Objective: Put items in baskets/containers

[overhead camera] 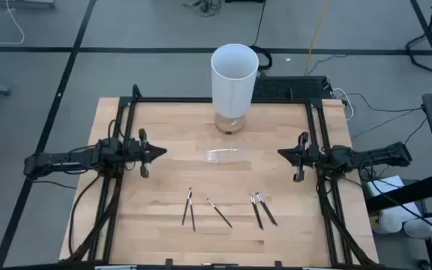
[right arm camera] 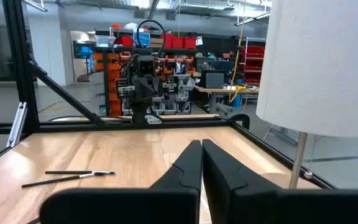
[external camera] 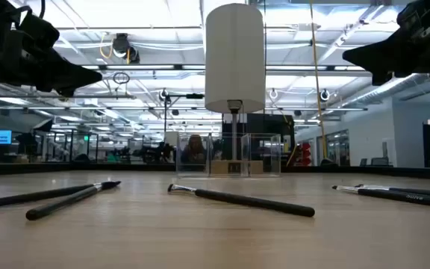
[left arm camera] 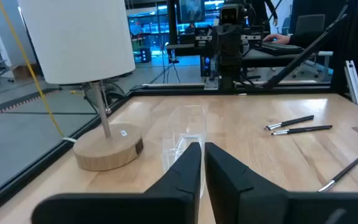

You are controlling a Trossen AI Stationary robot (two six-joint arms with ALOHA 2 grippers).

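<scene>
Dark sticks (overhead camera: 220, 213) loose, clear container (overhead camera: 225, 155) beyond

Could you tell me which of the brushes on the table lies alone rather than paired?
The middle brush lies alone; the others form a left pair and a right pair.

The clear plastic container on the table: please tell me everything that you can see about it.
The clear plastic container is small, low and see-through, so the wood shows through it. In the high view it is an elongated shape lying near the middle of the table, just in front of the lamp's round wooden base and apart from it. In the low view its thin upright walls look divided into sections. Nothing appears to be inside. No stick and no gripper touches it.
</scene>
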